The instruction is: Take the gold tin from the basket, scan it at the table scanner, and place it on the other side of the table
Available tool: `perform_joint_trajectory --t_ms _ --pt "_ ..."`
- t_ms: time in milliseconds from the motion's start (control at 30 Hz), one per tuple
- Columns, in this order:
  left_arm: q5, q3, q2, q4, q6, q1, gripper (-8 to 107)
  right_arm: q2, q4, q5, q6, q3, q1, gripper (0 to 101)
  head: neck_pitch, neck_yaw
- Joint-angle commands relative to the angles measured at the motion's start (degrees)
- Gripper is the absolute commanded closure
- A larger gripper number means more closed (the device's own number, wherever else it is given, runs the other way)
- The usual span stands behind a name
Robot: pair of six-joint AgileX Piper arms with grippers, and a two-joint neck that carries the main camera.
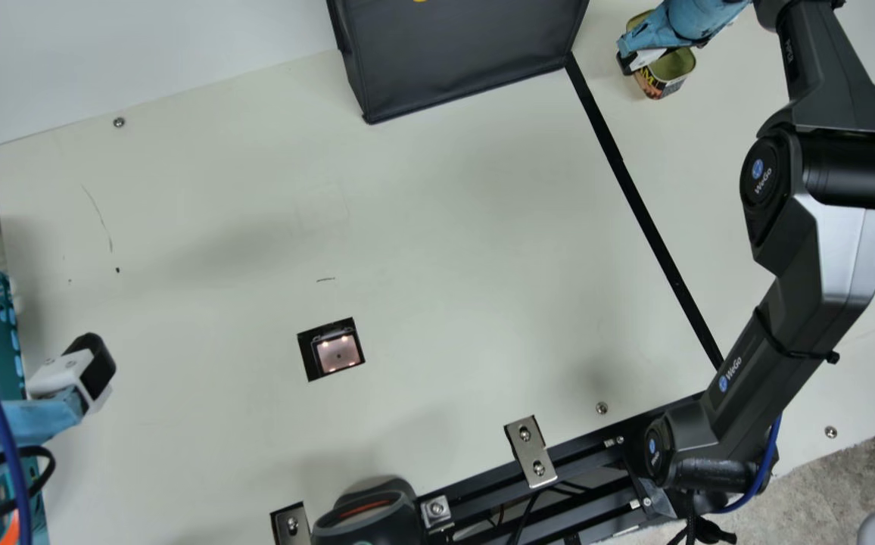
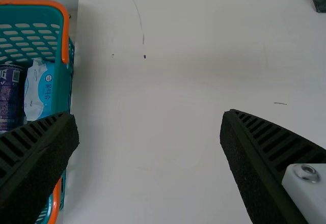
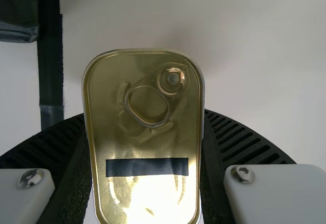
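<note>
Main view has the gold tin (image 1: 674,66) at the right side of the desk (image 1: 445,227), beyond the black strip (image 1: 638,197) from the table scanner (image 1: 337,352), near a dark fabric box (image 1: 468,57). My right hand (image 1: 653,57) is grasping it; whether its base touches the desk, I cannot tell. Right wrist view shows the two ribbed fingers on either side of the tin, with its gold lid, ring pull (image 3: 148,106) and a dark band (image 3: 146,167) across that lid facing the camera. My left hand (image 1: 29,381) is released, its fingers spread wide and holding nothing, over the edge of the teal basket (image 1: 3,325) at the desk's left end. Left wrist view shows a purple can (image 2: 10,96) and, beside it, a white and blue packet (image 2: 38,89) inside the basket, which has orange handles (image 2: 64,35).
</note>
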Motion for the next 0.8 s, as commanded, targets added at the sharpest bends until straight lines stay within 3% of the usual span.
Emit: perform_joint_trajectory --t_ms 0,200,767 --pt "0.0 0.0 0.0 0.0 0.0 0.0 9 0.21 0.17 -0.78 0.01 0.3 -0.23 101 -1.75 -0.13" --pt "0.0 0.0 0.0 0.0 0.0 0.0 9 0.65 0.87 -2.38 -0.24 1.34 -1.0 101 -1.75 -0.13" --pt "0.0 0.0 0.0 0.0 0.0 0.0 9 0.07 2.91 -5.12 -1.18 4.28 -2.36 45 -1.75 -0.13"
